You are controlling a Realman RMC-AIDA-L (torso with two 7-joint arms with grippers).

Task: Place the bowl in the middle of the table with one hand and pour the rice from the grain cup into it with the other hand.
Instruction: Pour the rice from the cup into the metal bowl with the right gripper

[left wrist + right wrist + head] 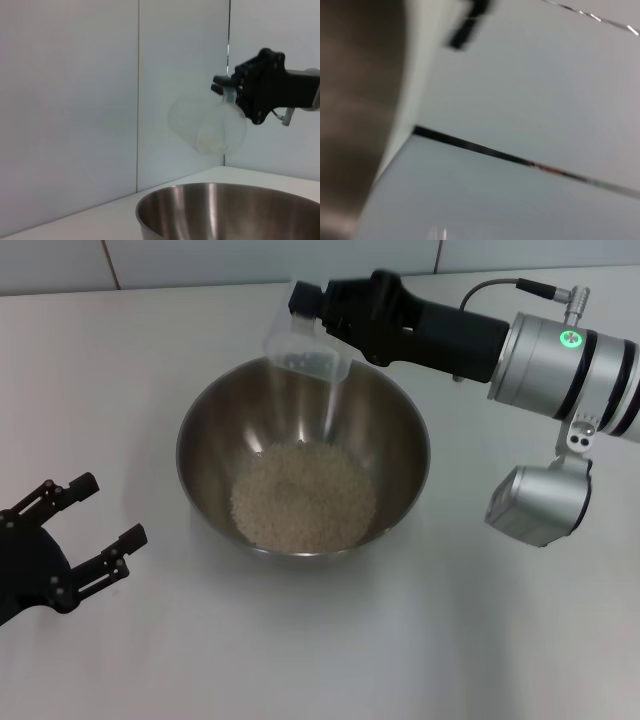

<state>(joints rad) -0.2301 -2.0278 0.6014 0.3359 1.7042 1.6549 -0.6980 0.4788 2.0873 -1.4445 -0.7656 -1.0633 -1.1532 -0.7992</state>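
The steel bowl (303, 460) stands on the white table (120, 370) near its middle, with a mound of rice (304, 496) in its bottom. My right gripper (312, 312) is shut on the translucent grain cup (305, 346) and holds it tipped over the bowl's far rim, mouth down toward the bowl. The left wrist view shows the tilted cup (210, 125) in the right gripper (227, 92) above the bowl's rim (230, 210), a few grains still inside. My left gripper (95, 535) is open and empty, left of the bowl near the table's front.
The right arm's silver forearm (560, 360) reaches in from the right above the table. A tiled wall (200, 260) runs along the table's far edge.
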